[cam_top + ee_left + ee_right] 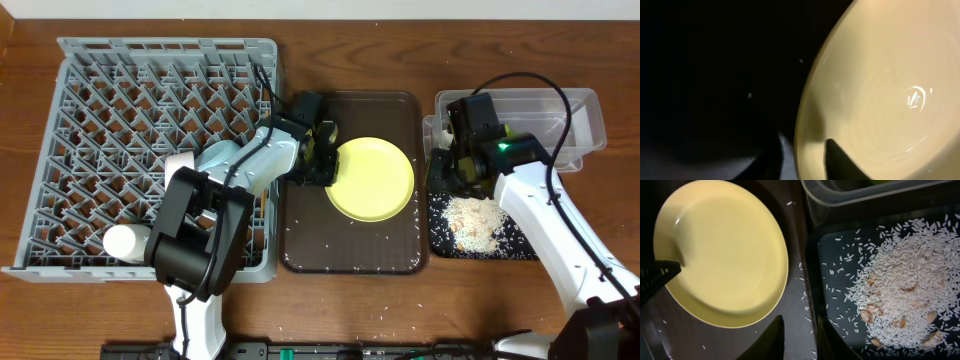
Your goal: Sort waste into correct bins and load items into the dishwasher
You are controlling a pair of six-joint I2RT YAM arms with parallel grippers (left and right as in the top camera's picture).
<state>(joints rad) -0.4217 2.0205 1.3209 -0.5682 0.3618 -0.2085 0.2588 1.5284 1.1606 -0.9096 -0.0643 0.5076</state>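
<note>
The round yellow plate (372, 178) lies on the dark brown serving tray (400, 110). My left gripper (325, 160) is at the plate's left rim. In the left wrist view its fingers (805, 162) are closing on the plate (880, 85), one finger on top and one beneath. My right gripper (440, 178) is open and empty above the left edge of the black tray (520, 245), which holds a pile of rice (470, 220). In the right wrist view its fingers (802, 340) hang between the plate (725, 245) and the rice pile (900, 290).
The grey dish rack (90, 100) fills the left side, with a white cup (125, 243) at its front. The clear tub (575, 110) stands behind the black tray. Loose rice grains (330, 250) lie on the serving tray and on the table in front of it.
</note>
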